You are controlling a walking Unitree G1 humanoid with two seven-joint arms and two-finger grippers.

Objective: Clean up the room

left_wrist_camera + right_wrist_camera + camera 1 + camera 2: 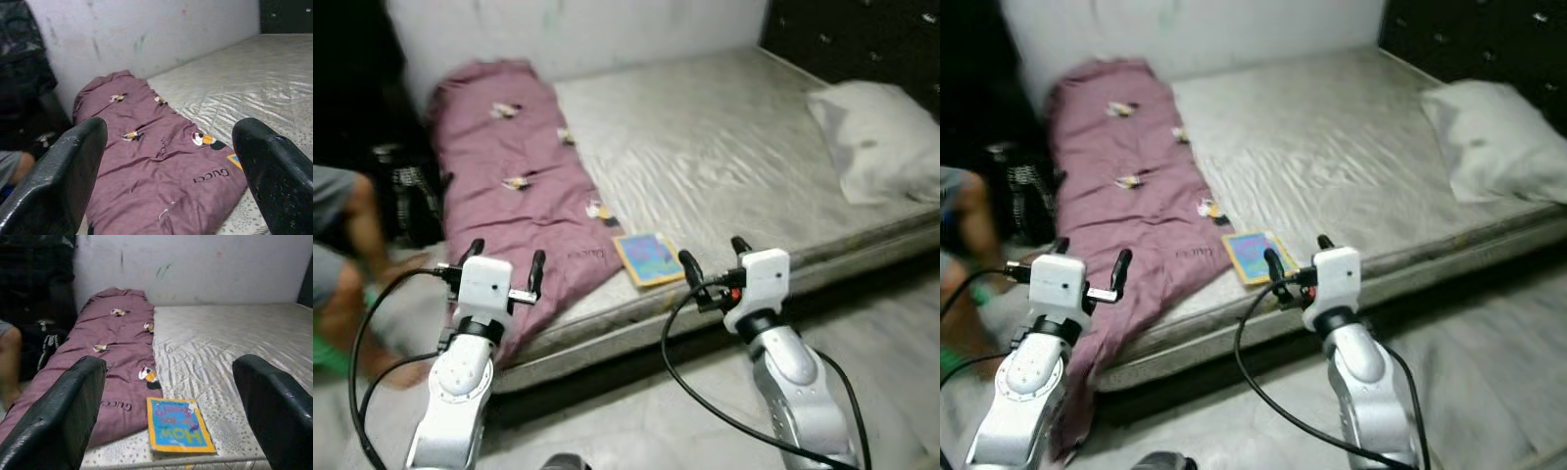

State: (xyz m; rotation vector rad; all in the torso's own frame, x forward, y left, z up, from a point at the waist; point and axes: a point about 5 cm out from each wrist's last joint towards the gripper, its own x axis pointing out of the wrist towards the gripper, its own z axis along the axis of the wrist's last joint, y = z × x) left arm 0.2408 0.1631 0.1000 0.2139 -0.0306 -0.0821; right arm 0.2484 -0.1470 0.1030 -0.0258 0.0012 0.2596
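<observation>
Where blanket (519, 186) ends, book (648, 258) lies, seemingly flat.

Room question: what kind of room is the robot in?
Most likely a bedroom. There is a big bare mattress, a white pillow at one end, and a purple blanket lying along the other side, with a small book beside it.

The middle of the bed (724, 147) is bare and open between the purple blanket (514, 186) along its left side and the pillow (876, 142) at the right. A book (649, 258) lies near the front edge, just beside the blanket. A person's leg (357, 264) stands left of the bed.
</observation>
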